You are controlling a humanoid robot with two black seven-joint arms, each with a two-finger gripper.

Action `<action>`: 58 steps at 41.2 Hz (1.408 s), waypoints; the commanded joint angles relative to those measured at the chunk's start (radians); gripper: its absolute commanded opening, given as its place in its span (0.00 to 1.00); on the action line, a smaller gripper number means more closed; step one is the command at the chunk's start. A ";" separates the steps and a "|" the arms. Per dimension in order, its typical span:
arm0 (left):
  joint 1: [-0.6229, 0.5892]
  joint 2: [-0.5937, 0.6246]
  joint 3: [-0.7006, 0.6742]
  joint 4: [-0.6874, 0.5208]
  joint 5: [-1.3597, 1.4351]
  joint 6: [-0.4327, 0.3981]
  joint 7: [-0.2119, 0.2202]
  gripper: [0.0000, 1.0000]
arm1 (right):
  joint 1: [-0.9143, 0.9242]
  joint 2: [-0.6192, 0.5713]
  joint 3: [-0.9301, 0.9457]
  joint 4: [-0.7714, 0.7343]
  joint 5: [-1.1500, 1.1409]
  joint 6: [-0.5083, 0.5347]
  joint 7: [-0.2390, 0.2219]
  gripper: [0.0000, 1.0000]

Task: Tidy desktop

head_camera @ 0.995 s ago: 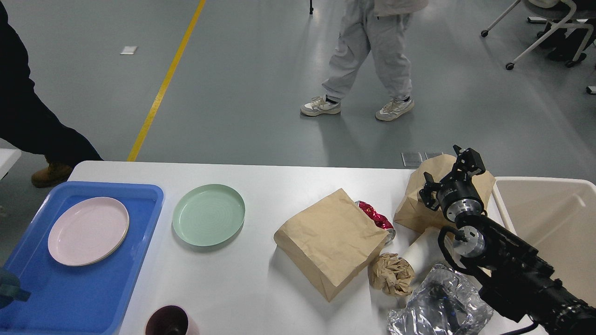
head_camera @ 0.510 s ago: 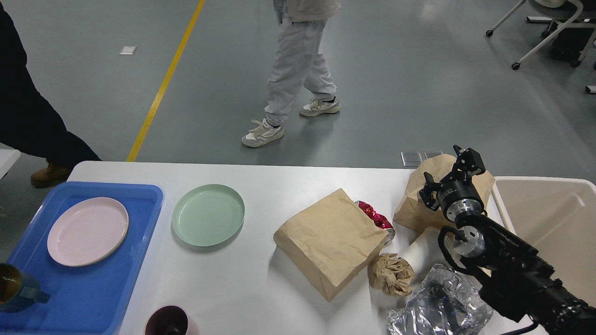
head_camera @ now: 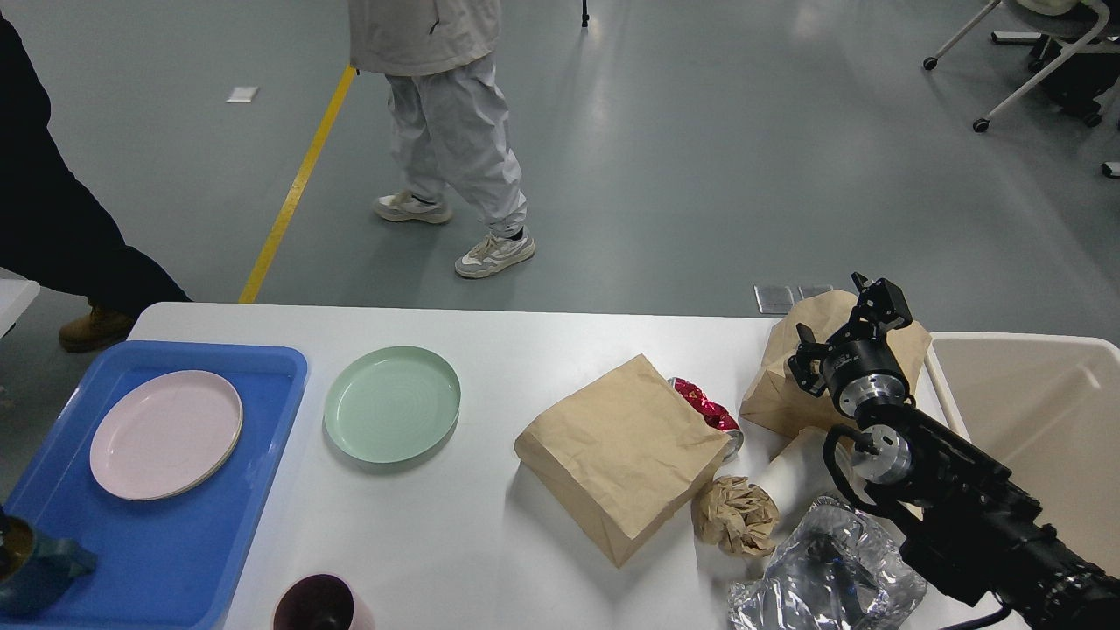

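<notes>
The white desktop (head_camera: pixel 490 542) fills the lower view. My right gripper (head_camera: pixel 842 322) is open, its fingers spread over the far brown paper bag (head_camera: pixel 774 394) at the right. A larger brown paper bag (head_camera: pixel 621 455) lies in the middle, with a crushed red can (head_camera: pixel 704 408) behind it. A crumpled paper ball (head_camera: pixel 737 514), a white paper cup (head_camera: pixel 792 472) lying down and clear plastic wrap (head_camera: pixel 822 577) sit near my right arm. A green plate (head_camera: pixel 392 402) lies left of centre. My left gripper is out of view.
A blue tray (head_camera: pixel 131 560) at the left holds a pink plate (head_camera: pixel 166 433) and a teal cup (head_camera: pixel 31 569) at its near corner. A dark red cup (head_camera: pixel 315 605) stands at the front edge. A beige bin (head_camera: pixel 1050 420) stands at the right. A person walks behind the table.
The teal cup came into view at the tray's near left corner, then shifted slightly lower. The person behind the table walked left. My right arm has not moved.
</notes>
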 commanded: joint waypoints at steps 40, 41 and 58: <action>-0.472 -0.195 0.321 -0.140 0.008 0.000 0.005 0.94 | 0.000 0.000 0.000 0.000 -0.001 0.000 0.000 1.00; -0.489 -0.204 0.321 -0.143 0.008 0.000 0.008 0.94 | 0.000 0.000 0.000 0.000 0.001 0.000 0.000 1.00; -0.799 -0.478 0.294 -0.316 0.011 0.000 0.000 0.94 | 0.000 0.000 0.000 0.000 0.001 0.000 0.000 1.00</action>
